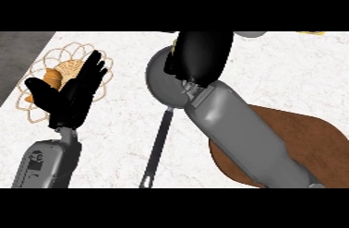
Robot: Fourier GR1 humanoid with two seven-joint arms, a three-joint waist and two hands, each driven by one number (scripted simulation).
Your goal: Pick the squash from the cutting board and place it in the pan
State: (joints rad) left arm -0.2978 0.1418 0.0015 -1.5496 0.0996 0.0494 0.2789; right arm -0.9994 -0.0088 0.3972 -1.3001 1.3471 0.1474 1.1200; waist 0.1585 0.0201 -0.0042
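My right hand (204, 56) hangs over the far part of the grey pan (158, 81), its forearm crossing the view from the lower right. Its fingers are curled, and only a thin yellow sliver of the squash (175, 50) shows at its left edge; the rest is hidden. The pan's long dark handle (158, 144) points toward me. The brown cutting board (313, 139) lies at the lower right, partly under the forearm, with nothing on the part that shows. My left hand (68, 95) rests open at the left, fingers up.
A wire basket (48, 61) holding a croissant (61, 70) sits at the far left, partly behind my left hand. A small yellow object (310, 33) peeks in at the top right edge. The counter's dark edge runs along the upper left.
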